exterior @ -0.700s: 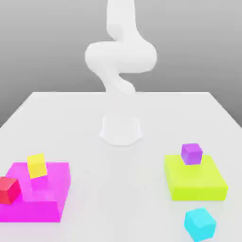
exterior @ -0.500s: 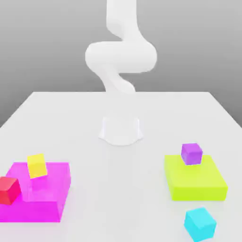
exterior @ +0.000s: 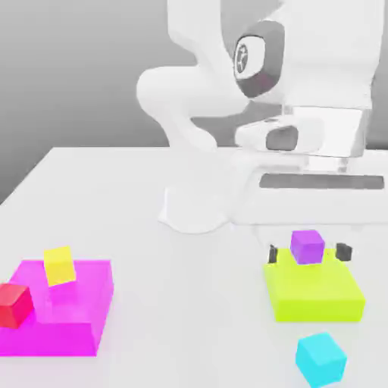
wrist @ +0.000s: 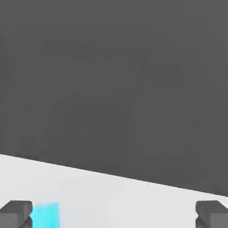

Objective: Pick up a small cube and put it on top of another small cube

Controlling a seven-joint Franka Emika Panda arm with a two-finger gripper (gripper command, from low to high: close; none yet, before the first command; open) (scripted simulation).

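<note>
Gripper (exterior: 310, 252) fingers are standing wide apart with nothing between them but air, and in the exterior view they now only seem to be flanking the purple cube (exterior: 307, 246) on the lime-green flat block (exterior: 312, 286); a moment ago the hand was out of the exterior view altogether, so the arm (exterior: 198, 83) is only just arriving low over the table (exterior: 114, 189). That is reading as an approach not yet finished: the cyan cube (exterior: 321, 359), the one to be lifted, is sitting untouched on the table at about 6 o'clock from the lime-green block, just clear of it, and the hand view is catching it beside one fingertip. Counting: four small cubes, namely one cyan, one purple, one yellow (exterior: 59, 265) and one red (exterior: 14, 305), plus two flat blocks, one lime-green and one magenta (exterior: 64, 318), the latter carrying the yellow cube with the red one against its edge.
</note>
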